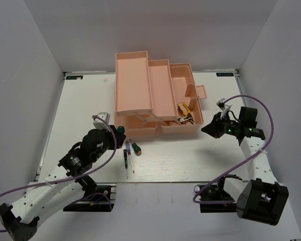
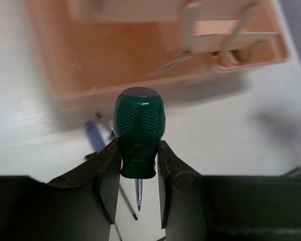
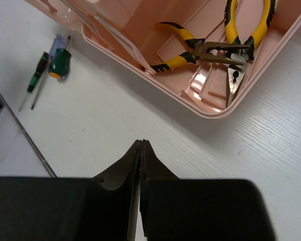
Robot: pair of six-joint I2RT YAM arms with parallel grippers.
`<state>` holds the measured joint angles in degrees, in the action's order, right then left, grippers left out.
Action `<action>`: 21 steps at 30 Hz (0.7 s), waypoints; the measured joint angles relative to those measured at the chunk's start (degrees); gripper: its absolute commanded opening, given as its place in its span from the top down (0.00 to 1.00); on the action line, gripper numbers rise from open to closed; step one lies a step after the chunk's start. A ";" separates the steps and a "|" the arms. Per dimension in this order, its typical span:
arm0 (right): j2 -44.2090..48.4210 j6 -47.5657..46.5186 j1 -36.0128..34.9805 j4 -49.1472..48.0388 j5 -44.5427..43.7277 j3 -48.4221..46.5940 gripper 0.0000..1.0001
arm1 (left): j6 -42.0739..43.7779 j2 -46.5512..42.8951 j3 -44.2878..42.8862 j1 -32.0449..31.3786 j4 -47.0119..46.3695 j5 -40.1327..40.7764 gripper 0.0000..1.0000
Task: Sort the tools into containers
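Observation:
My left gripper (image 1: 116,132) is shut on a dark green stubby screwdriver (image 2: 139,120), held above the table just in front of the peach-pink toolbox (image 1: 140,85); its green handle shows in the top view (image 1: 120,129). The left gripper (image 2: 138,150) pinches the handle's neck, shaft pointing down. A blue screwdriver and a black-and-green one lie on the table beside a green stubby one with an orange collar (image 1: 136,148), also in the right wrist view (image 3: 60,61). Two yellow-handled pliers (image 3: 210,50) lie in the toolbox's bottom compartment (image 1: 184,113). My right gripper (image 3: 141,144) is shut and empty, right of the toolbox (image 1: 208,130).
The toolbox stands open with its stepped trays (image 1: 133,83) folded out to the left and its latch (image 1: 200,92) on the right. White walls enclose the table. The arm bases and purple cables (image 1: 256,150) sit at the near edge.

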<state>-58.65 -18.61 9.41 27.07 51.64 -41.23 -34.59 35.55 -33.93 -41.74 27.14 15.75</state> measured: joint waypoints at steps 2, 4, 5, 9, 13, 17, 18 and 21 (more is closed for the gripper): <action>-0.52 0.00 0.00 0.24 0.17 -0.37 1.00 | 4.09 -0.50 -0.35 0.00 -3.91 -4.48 1.00; -1.03 0.00 0.00 0.35 0.26 -0.66 1.00 | 7.52 1.09 -1.51 0.00 -7.80 -9.18 1.00; -1.20 -0.02 0.00 0.37 0.35 -0.68 1.00 | 9.22 3.17 -2.80 0.00 -9.57 -11.67 1.00; -1.90 -0.02 0.00 1.16 0.42 -1.01 0.93 | 14.51 16.98 -11.10 -0.02 -17.88 -21.64 1.00; -1.99 -0.07 0.00 1.68 0.61 -1.46 0.84 | 17.92 30.12 -18.82 -0.02 -22.77 -27.50 1.00; -1.99 -0.09 0.00 1.95 0.70 -1.53 0.80 | 19.67 40.70 -27.04 0.00 -24.92 -30.12 1.00; -1.99 -0.11 0.00 2.01 0.70 -1.55 0.79 | 20.00 43.23 -29.49 0.00 -25.18 -30.38 1.00; -1.99 -0.13 -0.02 2.54 0.81 -1.75 0.75 | 20.48 48.65 -34.71 0.00 -25.99 -30.32 1.00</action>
<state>-60.64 -18.74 9.39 29.61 52.45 -42.98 -14.11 84.20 -68.64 -41.74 1.15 -14.57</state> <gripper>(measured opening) 0.222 0.412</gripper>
